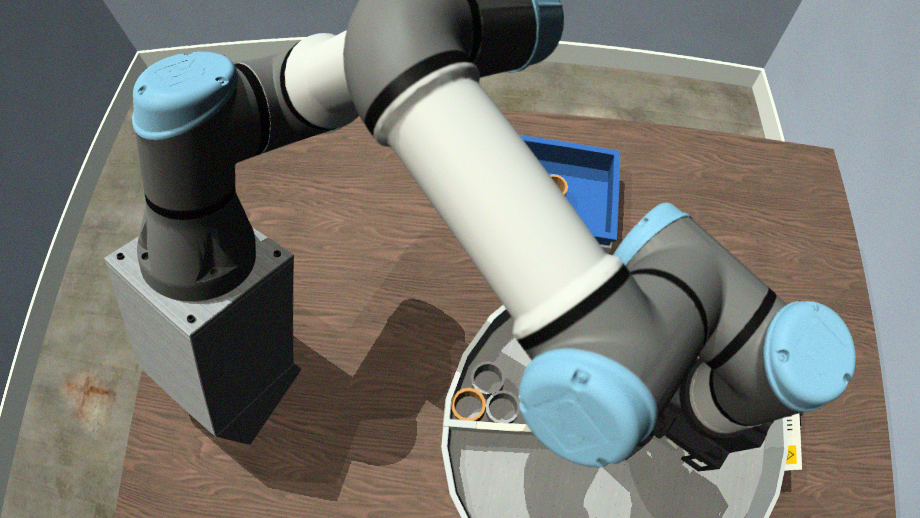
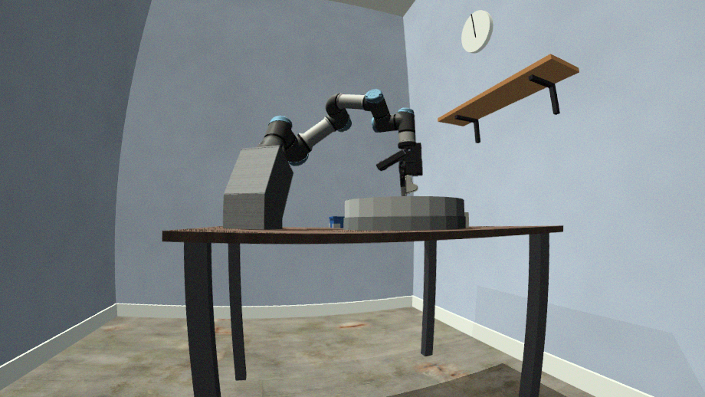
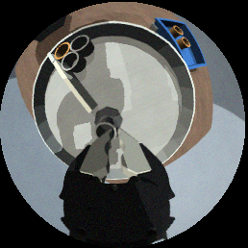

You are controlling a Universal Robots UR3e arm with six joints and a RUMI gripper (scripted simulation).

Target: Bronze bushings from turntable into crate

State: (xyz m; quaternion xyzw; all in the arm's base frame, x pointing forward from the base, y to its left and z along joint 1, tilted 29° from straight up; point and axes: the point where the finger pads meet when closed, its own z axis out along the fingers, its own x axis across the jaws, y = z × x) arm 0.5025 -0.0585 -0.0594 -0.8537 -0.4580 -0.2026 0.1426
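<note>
Gripper [image 3: 110,131] fingers clamping a dark grey bushing [image 3: 107,116] above the round grey turntable [image 3: 144,72].
One bronze bushing [image 3: 62,50] and two steel bushings [image 3: 81,44] are sitting on the turntable; two bronze bushings [image 3: 179,36] are lying in the blue crate [image 3: 163,24] on the wooden desk [image 1: 360,212].

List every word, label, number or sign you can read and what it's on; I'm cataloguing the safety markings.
No word or number is legible in any view.
Yellow warning-triangle sign, on a white label at the turntable rim: symbol only; the black marks above it are too small to read.
Embossed logo on the arm's blue shoulder cap: too faint to read.
Wall clock: no numerals visible.
</note>
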